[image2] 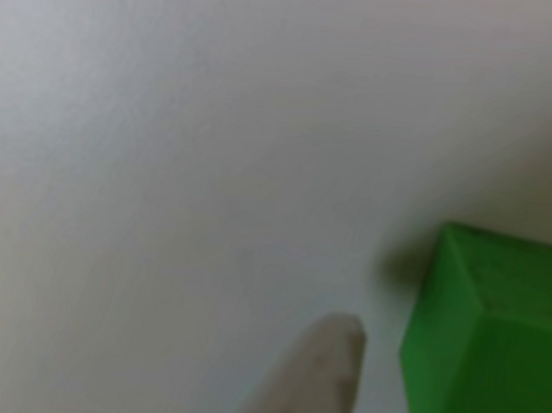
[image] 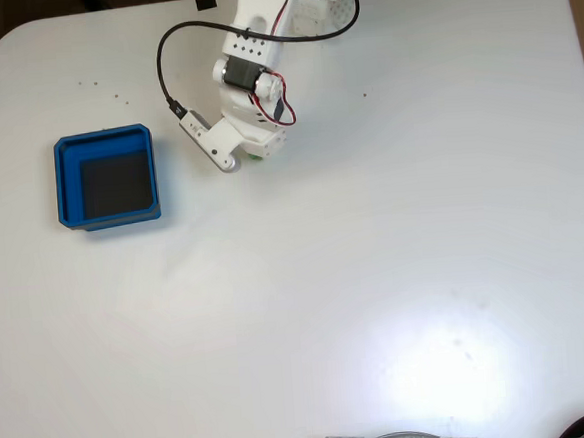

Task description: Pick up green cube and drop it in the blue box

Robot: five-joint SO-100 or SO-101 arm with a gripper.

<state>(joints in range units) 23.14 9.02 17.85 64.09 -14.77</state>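
Green cube [image2: 493,364] seen corner-on just beside white fingertip [image2: 320,378]; mostly hidden under gripper [image: 247,154]; blue box [image: 106,179] well apart; jaws part open.

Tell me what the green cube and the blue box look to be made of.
The small bright green cube: probably plastic, judging by its even saturated colour, crisp edges and matte faces, though the close view is blurred. The square shallow blue box: thick uniform walls with clipped corners suggest moulded or printed plastic; its black floor looks dull, and its material cannot be told.
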